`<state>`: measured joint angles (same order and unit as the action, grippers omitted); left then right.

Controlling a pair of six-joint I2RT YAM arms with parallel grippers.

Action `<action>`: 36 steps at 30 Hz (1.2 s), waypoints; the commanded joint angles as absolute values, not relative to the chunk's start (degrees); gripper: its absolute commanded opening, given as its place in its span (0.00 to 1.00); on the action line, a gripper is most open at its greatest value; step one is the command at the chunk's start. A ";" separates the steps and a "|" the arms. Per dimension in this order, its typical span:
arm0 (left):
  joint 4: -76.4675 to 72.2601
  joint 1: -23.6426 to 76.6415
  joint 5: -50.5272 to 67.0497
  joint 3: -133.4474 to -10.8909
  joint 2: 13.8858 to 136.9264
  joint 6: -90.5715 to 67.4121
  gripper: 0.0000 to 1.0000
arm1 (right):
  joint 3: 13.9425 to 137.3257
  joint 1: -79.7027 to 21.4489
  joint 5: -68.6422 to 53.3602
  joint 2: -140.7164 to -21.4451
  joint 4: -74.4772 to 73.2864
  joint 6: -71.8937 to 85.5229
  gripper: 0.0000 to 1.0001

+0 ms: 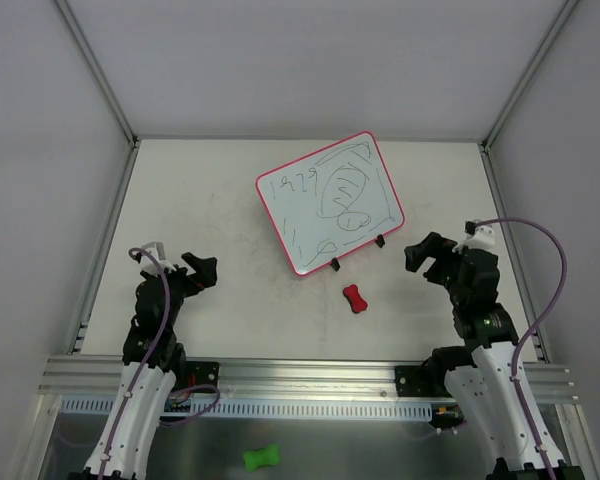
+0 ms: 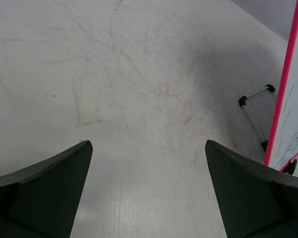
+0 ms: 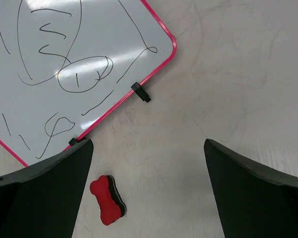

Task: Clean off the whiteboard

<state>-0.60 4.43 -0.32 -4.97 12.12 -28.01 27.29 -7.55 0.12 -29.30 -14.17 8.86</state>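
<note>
As the wrist views look down on them, jaws of the left gripper (image 2: 148, 144): the two dark fingers are spread wide and pinch nothing; only bare table shows between them.
Jaws of the right gripper (image 3: 148, 141): also spread wide, holding nothing, with table surface between the fingers.
Below the right gripper: the red eraser (image 3: 108, 200), bone-shaped with a dark layer on one side, lies on the table near one finger in the wrist view and is apart from the board.
Place of the whiteboard (image 1: 330, 200): in the middle of the table toward the far side, turned at an angle, beyond both arms; neither gripper touches it.
Frame: thin, pink-red, with rounded corners.
Surface: dark scribbles (image 3: 49, 44), loops, an oval and some digits, cover the white area.
Near edge of the board: two black clips (image 3: 140, 92) facing the eraser.
Left wrist view: only a strip of the frame at the right, and a thin wire piece (image 2: 256, 96) with black ends just beside it.
Ground: the table (image 1: 180, 200) is pale with faint scuff marks.
Below the metal rail: a green piece (image 1: 263, 457), bone-shaped, off the table.
</note>
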 commanded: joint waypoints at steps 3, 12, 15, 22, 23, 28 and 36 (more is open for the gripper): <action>-3.95 4.13 3.59 -5.10 14.41 -28.31 0.99 | 27.86 -7.91 -5.18 -31.46 -14.06 5.89 0.99; -8.78 4.13 9.75 -4.39 16.08 -26.02 0.99 | 29.27 -10.63 -15.64 -39.81 -16.17 3.69 0.99; -10.02 4.13 11.95 -4.48 17.49 -25.40 0.99 | 29.62 -14.58 -14.42 -42.18 -17.84 3.25 0.99; -10.99 4.13 12.66 -5.01 20.21 -25.23 0.99 | 31.02 -28.20 -5.11 -44.82 -19.68 2.99 0.96; -10.99 4.13 12.66 -5.01 20.39 -25.22 0.99 | 31.29 -30.13 -4.23 -46.13 -20.21 2.73 0.95; -10.99 4.13 12.83 -4.92 19.95 -25.22 0.99 | 34.27 -36.99 -0.44 -52.81 -22.94 1.49 0.93; -10.99 4.13 12.30 -4.57 19.78 -25.40 0.99 | 35.33 -40.60 2.37 -59.50 -21.10 1.23 0.83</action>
<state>-8.36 4.43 11.75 -4.71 20.18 -26.30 33.10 -39.62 -0.27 -58.78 -21.32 2.20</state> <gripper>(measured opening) 0.991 0.852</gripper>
